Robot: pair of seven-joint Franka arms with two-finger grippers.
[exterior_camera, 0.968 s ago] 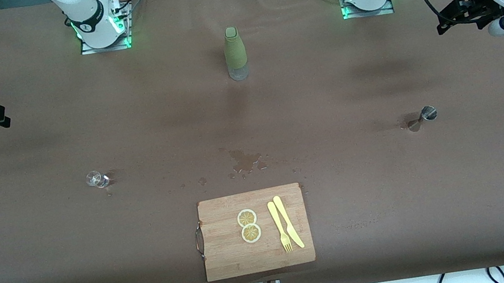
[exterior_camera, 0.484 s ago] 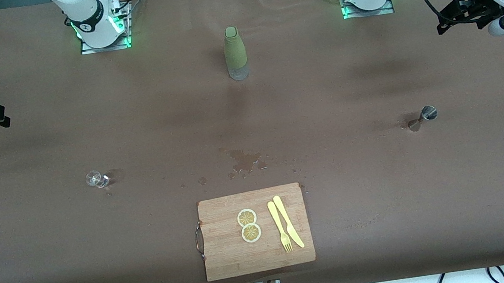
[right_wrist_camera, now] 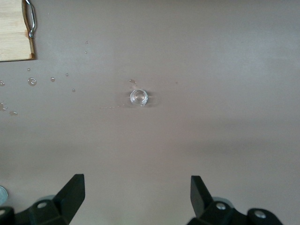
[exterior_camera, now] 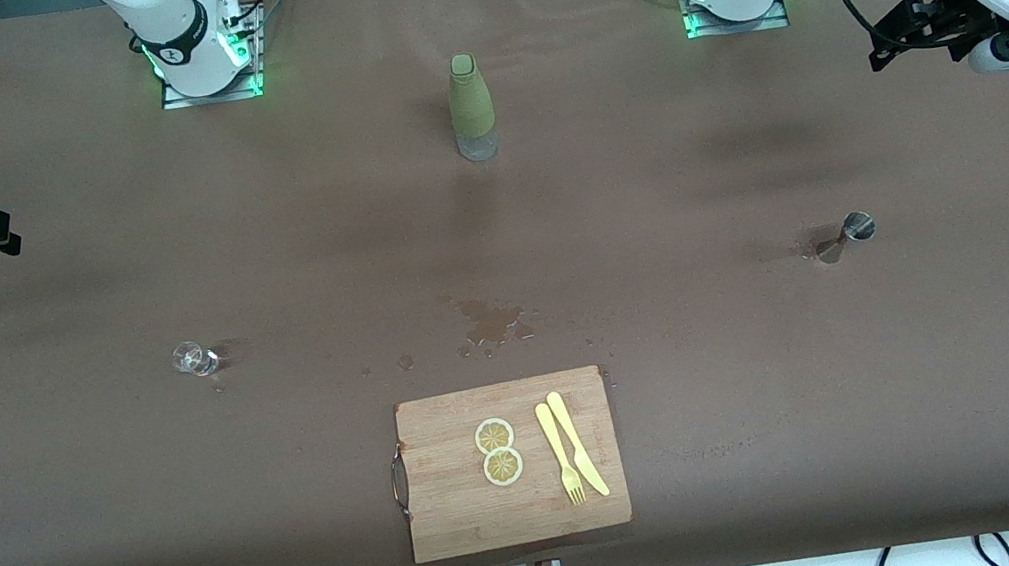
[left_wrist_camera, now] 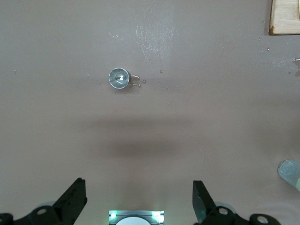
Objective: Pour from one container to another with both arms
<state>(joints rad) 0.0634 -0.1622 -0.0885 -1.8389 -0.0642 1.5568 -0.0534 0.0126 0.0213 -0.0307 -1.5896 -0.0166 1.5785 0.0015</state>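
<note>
A small clear glass (exterior_camera: 195,358) (right_wrist_camera: 138,97) stands on the brown table toward the right arm's end. A metal jigger (exterior_camera: 846,234) (left_wrist_camera: 119,78) stands toward the left arm's end. Between the two bases a green-sleeved bottle (exterior_camera: 470,106) stands upright. My left gripper (exterior_camera: 882,46) (left_wrist_camera: 138,197) hangs open and empty, high over the table's edge at the left arm's end, well apart from the jigger. My right gripper (exterior_camera: 1,233) (right_wrist_camera: 137,194) hangs open and empty over the right arm's end, well apart from the glass.
A wooden cutting board (exterior_camera: 457,493) lies near the front edge with two lemon slices (exterior_camera: 498,451), a yellow knife (exterior_camera: 578,441) and a fork (exterior_camera: 560,453). A wet spill (exterior_camera: 490,321) marks the table just farther than the board.
My left gripper has drifted slightly toward the table's middle. The right gripper and all the objects stay where they were.
</note>
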